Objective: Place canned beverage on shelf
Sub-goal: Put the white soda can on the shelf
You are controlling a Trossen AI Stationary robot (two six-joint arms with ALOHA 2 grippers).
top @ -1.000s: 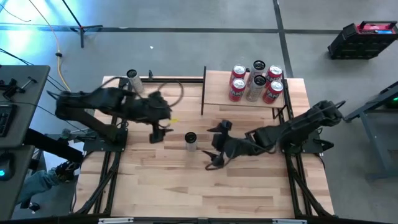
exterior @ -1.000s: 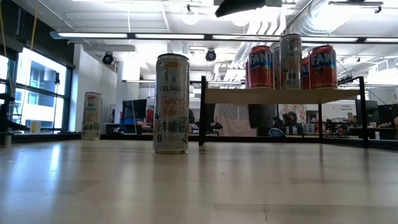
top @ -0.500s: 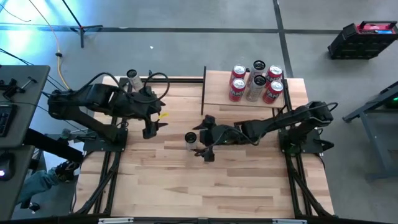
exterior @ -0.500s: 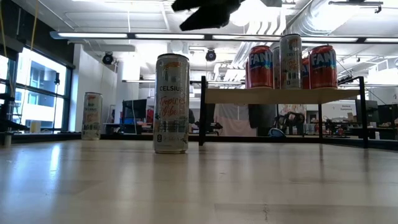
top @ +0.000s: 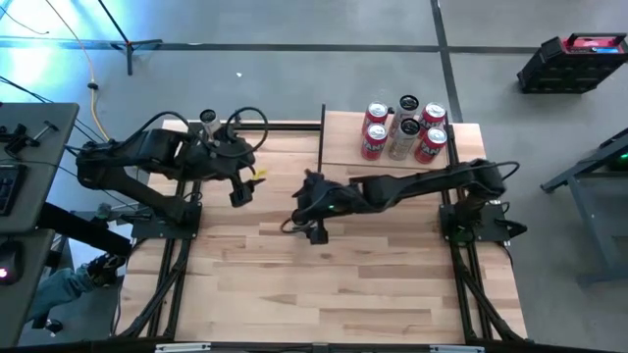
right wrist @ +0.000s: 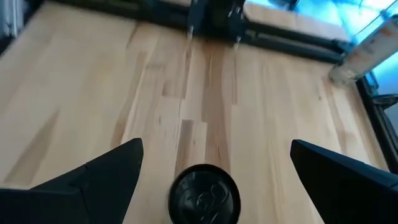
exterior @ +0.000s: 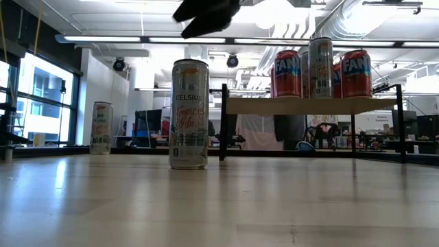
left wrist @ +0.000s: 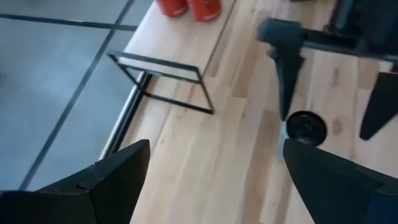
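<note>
While the right arm is stretched across the planked tabletop (top: 265, 284), the right gripper (top: 306, 211) is held spread wide directly above the tall Celsius can (exterior: 188, 114), whose dark lid is seen between the two fingers (right wrist: 93, 177) in the right wrist view; from above, the can is hidden beneath the gripper. Nothing is grasped — the can stands upright on the tabletop near its middle, apart from the shelf (top: 343, 147), and in the low view only the dark underside of the gripper is seen above the can's top, clear of it. On the shelf, at the far right of the table, six cans (top: 402, 127) are grouped upright, four of them red, with two silver ones in the middle. The left gripper (top: 238, 191) is also held spread and empty, raised over the left part of the tabletop. A second tall can (top: 208, 119) stands at the far left corner of the table, well apart from the first.
</note>
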